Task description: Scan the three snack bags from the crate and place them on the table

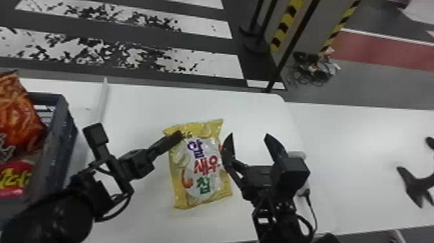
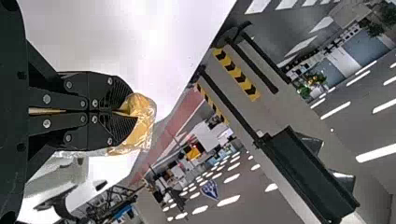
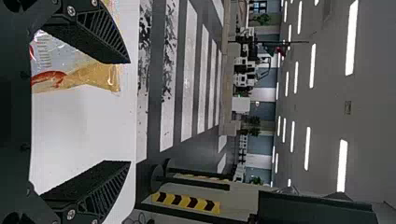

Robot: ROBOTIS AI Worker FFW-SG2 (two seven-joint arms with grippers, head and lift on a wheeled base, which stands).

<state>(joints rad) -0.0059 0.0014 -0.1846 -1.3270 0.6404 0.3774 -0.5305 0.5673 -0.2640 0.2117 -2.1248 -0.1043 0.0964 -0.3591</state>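
Inside the dark crate (image 1: 63, 129), 1 orange bag (image 1: 17, 113) and 1 red bag (image 1: 14, 178).

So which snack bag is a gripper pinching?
The yellow bag: the left gripper has it near one corner. The orange bag and the red bag are in the crate, with no gripper on them.

Yellow bag (image 1: 203, 161): glossy, crinkled plastic film. Orange bag (image 1: 17, 111): shiny film. Crate (image 1: 63, 139): dull plastic. Table (image 1: 139, 105): smooth, soft sheen. Left gripper (image 1: 177, 135): matt, ribbed, metal screws (image 2: 46, 99). Right gripper (image 1: 248, 135): matt, ribbed. Floor stripes (image 1: 211, 63): flaked, rough-looking.
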